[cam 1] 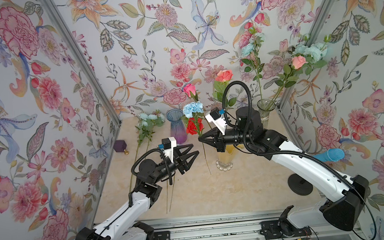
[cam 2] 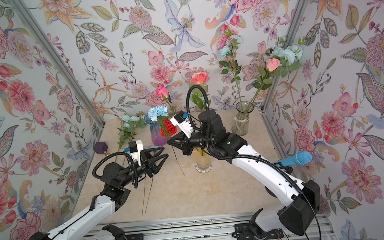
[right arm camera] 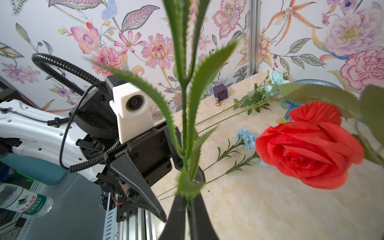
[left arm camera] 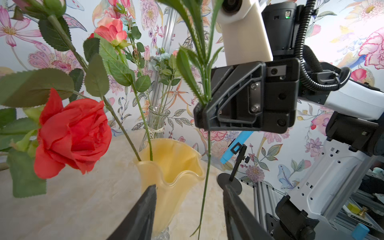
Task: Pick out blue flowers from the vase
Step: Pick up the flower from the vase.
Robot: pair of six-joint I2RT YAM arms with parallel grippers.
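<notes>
The right arm [cam 1: 294, 166] hides most of the yellow vase [cam 1: 224, 159]

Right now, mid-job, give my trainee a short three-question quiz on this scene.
1. True or false: the right tool is shut on a blue flower's stem.
2. The left tool is: A) shut tight B) open, gripping nothing C) out of view.
3. Which vase holds more blue flowers?
Key: 1 true; 2 B; 3 the clear vase at the back.
</notes>
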